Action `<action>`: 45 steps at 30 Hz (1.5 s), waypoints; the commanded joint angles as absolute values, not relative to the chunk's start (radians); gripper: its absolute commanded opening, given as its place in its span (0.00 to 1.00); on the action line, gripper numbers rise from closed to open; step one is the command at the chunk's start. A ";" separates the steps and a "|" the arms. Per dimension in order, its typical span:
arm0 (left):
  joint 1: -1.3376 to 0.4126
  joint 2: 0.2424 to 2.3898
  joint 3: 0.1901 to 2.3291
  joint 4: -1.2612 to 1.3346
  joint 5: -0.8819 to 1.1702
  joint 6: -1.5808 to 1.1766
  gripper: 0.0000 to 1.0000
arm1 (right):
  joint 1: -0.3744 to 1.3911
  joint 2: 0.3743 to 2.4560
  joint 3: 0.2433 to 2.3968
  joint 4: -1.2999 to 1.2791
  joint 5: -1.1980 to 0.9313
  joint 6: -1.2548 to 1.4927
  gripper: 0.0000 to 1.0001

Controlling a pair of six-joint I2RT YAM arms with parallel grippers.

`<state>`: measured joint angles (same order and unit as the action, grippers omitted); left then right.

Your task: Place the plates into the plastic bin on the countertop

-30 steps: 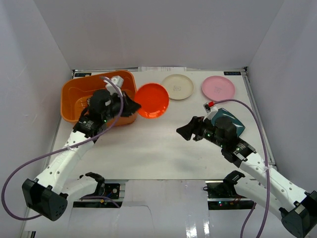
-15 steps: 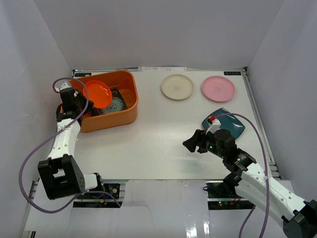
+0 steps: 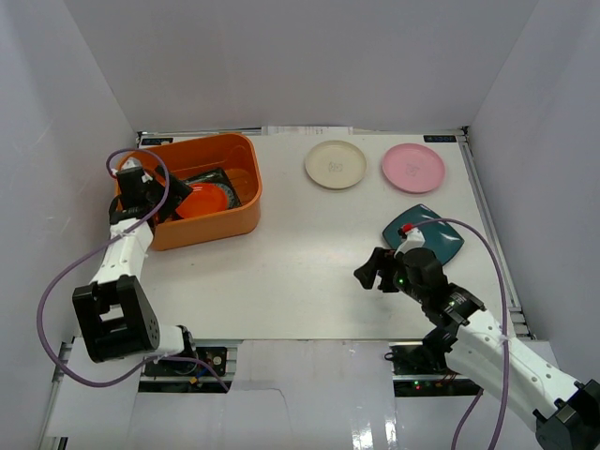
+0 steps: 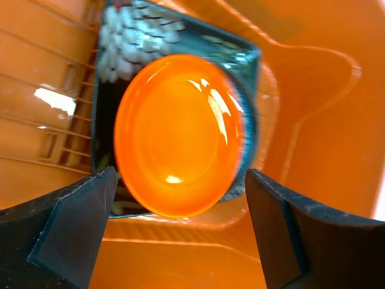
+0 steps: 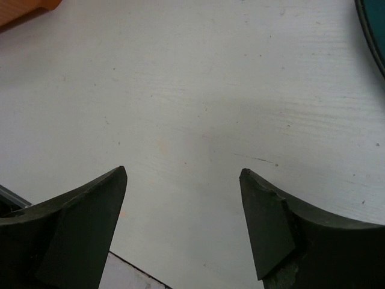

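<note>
Hanging the left gripper point(image 4: 180, 177) over the left end of the plastic bin point(image 3: 246, 217), black fingers point(image 4: 72, 223) splayed wide and clasping nothing at all. Peering down through the left wrist camera and catching the red-orange plate point(image 4: 177, 135) lying face up inside the bin, framed between the two fingers yet touched by neither. Noting the black floral square plate point(image 4: 129, 36) underneath it, white blossoms poking out past the round rim.

Switching to the overhead view and finding the bin sitting at the far left corner of the countertop point(image 3: 300, 262), with the red-orange plate toward its middle. Spotting the cream plate point(image 3: 336, 164) and the pink plate point(image 3: 412, 167) side by side along the far edge, apart from each other and outside the bin, the cream one nearer to it. Picking out the teal square plate point(image 3: 442, 242) on the right side, partly hidden behind the right arm point(image 3: 441, 295).

Holding the right gripper point(image 5: 183, 174) over bare countertop just left of that teal plate, fingers parted, nothing between them but white surface. Glimpsing the teal plate's edge at the top right of the right wrist view and a sliver of orange bin at the top left. Trailing a purple cable point(image 3: 52, 300) in a loop beside the left arm point(image 3: 122, 262).
</note>
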<state>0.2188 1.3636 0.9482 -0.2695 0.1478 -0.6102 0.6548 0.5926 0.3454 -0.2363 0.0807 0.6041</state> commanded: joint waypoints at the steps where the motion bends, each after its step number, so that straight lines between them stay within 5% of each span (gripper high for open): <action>1: 0.219 1.273 0.950 -0.224 0.245 -0.618 0.98 | 0.652 0.624 0.422 -0.259 0.169 0.609 0.85; 4: 0.212 1.189 0.946 -0.209 0.284 -0.621 0.98 | 0.647 0.634 0.452 -0.268 0.270 0.643 1.00; 10: 0.088 1.025 0.911 -0.152 0.371 -0.586 0.98 | 0.543 0.635 0.491 -0.267 0.402 0.693 0.98; 13: -0.047 0.965 0.890 -0.127 0.472 -0.531 0.98 | 0.323 0.652 0.489 -0.267 0.376 0.706 0.99; 23: -0.324 0.879 0.813 -0.091 0.796 -0.459 0.98 | -0.313 0.684 0.310 -0.189 0.100 0.703 0.80; 36: -0.437 0.879 0.850 -0.187 0.719 -0.405 0.98 | -0.379 0.959 0.006 0.386 -0.276 0.966 0.67; 41: -0.437 0.902 0.850 -0.196 0.695 -0.403 0.98 | -0.379 1.072 -0.067 0.558 -0.319 1.022 0.47; 42: -0.437 0.910 0.850 -0.199 0.693 -0.403 0.98 | -0.379 1.080 -0.075 0.578 -0.318 1.034 0.27; 45: -0.437 0.922 0.848 -0.202 0.690 -0.402 0.98 | -0.379 1.071 -0.107 0.621 -0.305 1.043 0.08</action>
